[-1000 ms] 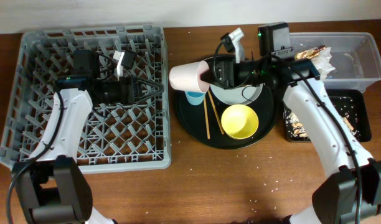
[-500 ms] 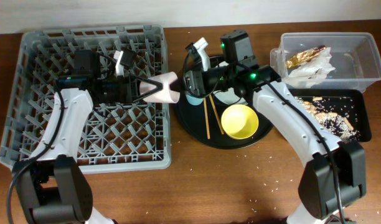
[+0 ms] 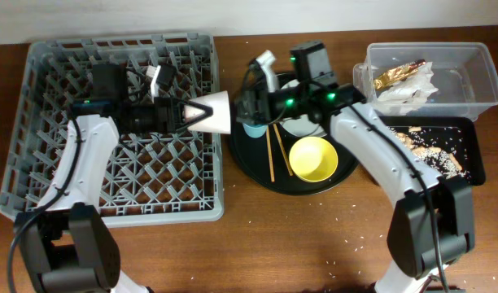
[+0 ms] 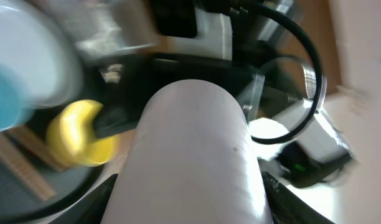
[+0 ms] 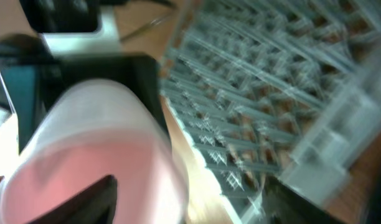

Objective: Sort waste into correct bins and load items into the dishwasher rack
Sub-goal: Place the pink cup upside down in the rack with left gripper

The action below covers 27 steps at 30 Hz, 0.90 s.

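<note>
Although crumpled white paper napkins [image 3: 416, 88] look binned, we log no dish racked: left gripper pinches the pale pink plastic cup [image 3: 215, 112], right gripper opening to let go of it.

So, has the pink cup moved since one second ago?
Yes. The pink cup has gone left, from above the left rim of the round black tray to the right edge of the dishwasher rack.

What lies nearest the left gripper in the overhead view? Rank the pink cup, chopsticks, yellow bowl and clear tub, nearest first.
From the left gripper:
1. Pink cup, at its fingertips.
2. Chopsticks, further right, mid-table.
3. Yellow bowl, right of the chopsticks.
4. Clear tub, far right, at the back.
</note>
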Available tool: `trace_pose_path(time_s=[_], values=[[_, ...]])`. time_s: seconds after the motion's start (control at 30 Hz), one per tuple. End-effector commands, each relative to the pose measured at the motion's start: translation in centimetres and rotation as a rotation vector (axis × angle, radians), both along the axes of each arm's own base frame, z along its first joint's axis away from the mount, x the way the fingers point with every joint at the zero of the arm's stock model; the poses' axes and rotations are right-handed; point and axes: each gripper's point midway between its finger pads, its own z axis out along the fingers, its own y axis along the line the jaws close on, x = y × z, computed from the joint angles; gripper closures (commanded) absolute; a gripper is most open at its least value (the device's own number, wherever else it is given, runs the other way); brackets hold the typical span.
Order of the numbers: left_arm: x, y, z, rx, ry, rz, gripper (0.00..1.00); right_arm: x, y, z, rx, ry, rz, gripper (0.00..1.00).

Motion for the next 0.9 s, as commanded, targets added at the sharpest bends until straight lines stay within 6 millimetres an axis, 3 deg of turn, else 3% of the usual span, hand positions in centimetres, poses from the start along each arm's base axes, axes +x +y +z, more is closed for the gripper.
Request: trace_pose_path(time_s=[0.0, 0.07, 0.13, 0.2, 0.3, 0.4, 0.57, 0.87], values=[[4.3, 3.5, -1.1, 0.398, 0.006, 0.243, 0.59, 2.7, -6.6, -3.4, -0.129, 0.067, -0.160, 0.20], [5.5, 5.5, -0.2, 0.627, -0.016, 0.353, 0.59, 2.8, -9.5, -4.9, -0.205, 0.110, -0.213, 0.18], [6.4, 8.8, 1.5, 0.968, -0.074, 0.516, 0.58, 2.0, -12.5, -6.1, -0.259, 0.150, -0.227, 0.10], [6.4, 10.0, 1.9, 1.214, -0.125, 0.597, 0.57, 1.3, -14.8, -6.8, -0.297, 0.198, -0.250, 0.05], [5.6, 8.3, -0.8, 1.330, -0.065, 0.566, 0.57, 0.2, -18.1, -8.4, -0.479, 0.249, -0.315, 0.05], [3.1, 6.9, -5.6, 1.405, 0.131, 0.439, 0.58, -0.6, -20.2, -8.0, -0.634, 0.220, -0.368, 0.01], [1.7, 5.2, -9.4, 1.425, 0.253, 0.306, 0.58, -0.7, -20.6, -7.6, -0.653, 0.205, -0.382, 0.02], [-3.3, 4.8, -9.6, 1.465, 0.411, 0.152, 0.59, -0.2, -20.6, -7.5, -0.649, 0.184, -0.388, 0.01]])
